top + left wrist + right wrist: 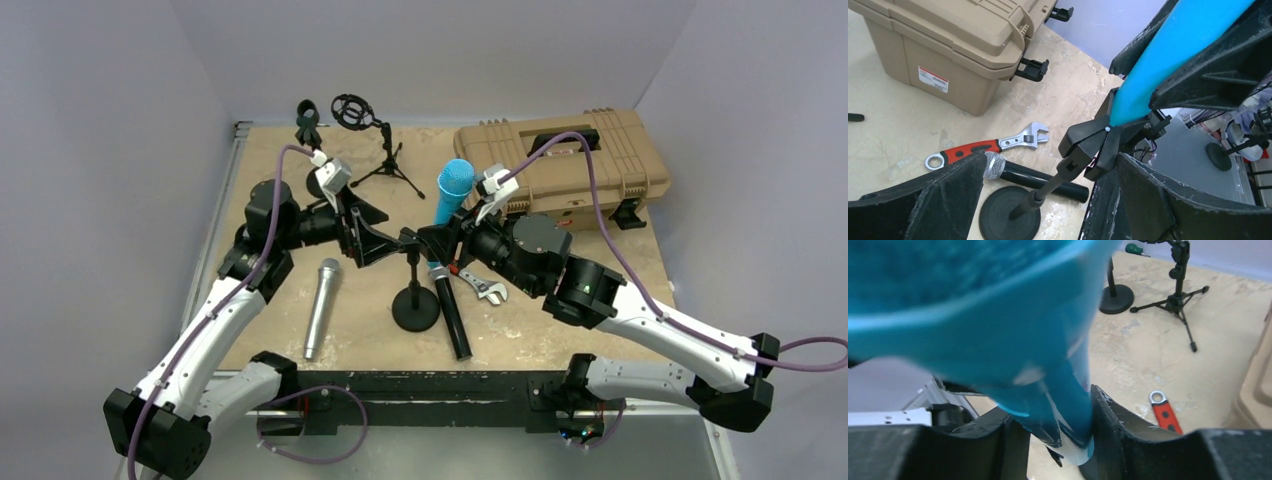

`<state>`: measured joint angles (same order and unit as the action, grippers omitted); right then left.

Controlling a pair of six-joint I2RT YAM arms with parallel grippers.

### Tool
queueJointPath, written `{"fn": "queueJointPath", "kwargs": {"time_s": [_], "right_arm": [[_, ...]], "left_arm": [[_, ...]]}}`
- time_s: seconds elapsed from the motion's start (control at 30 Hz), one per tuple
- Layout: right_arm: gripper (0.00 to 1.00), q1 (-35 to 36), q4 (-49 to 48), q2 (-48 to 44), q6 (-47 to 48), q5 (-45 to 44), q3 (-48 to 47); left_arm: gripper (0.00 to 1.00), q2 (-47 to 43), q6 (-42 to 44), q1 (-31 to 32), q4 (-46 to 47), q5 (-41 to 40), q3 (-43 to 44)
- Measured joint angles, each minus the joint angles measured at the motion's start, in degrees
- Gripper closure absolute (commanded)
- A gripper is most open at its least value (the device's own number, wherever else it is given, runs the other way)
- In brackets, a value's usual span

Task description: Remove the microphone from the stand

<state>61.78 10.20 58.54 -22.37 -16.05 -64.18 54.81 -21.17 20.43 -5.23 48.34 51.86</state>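
While the blue microphone [452,190] is sitting tilted in the clip [1088,147] of the stand [416,305] at the middle of the bench [520,340], the right gripper [1058,422] is clamping its handle low down, just above the clip, with a finger pressing on either side. The left gripper [1048,175] is standing wide, its two fingers straddling the stand's stem and clip without touching them, so it is holding nothing.

By my reading, the grasping step is being completed and the pull is not yet begun, since the tail of the microphone is sitting inside the clip. The next move is asking for two things. The left gripper is needing to narrow onto the stem so the stand is being braced. The right gripper is needing to draw the microphone out along the line of its own handle, not sideways, or the light stand is likely to be lifting or tipping with it. A black microphone [1038,177] and a wrench [988,147] are lying just beside the stand's round base, so any swing of the stand is risking a knock against them.
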Motion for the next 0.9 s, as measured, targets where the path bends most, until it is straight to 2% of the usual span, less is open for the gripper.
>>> {"fn": "queueJointPath", "kwargs": {"time_s": [0.23,0.4,0.6,0.9], "right_arm": [[0.81,-0.3,-1.8,-2.4,5.9,0.9,2.7],[0.83,-0.3,-3.2,-2.8,7.7,2.9,3.6],[0.83,-0.3,-4.8,-3.5,9.3,3.8,4.9],[0.84,-0.3,-5.1,-4.2,9.6,4.7,5.6]], "left_arm": [[0.00,0.3,4.4,2.1,5.6,2.5,-2.7],[0.03,2.7,9.3,3.3,5.4,4.7,-0.6],[0.18,10.1,10.7,3.7,5.2,13.0,4.2],[0.21,11.9,11.2,5.2,5.2,18.5,4.3]]}}
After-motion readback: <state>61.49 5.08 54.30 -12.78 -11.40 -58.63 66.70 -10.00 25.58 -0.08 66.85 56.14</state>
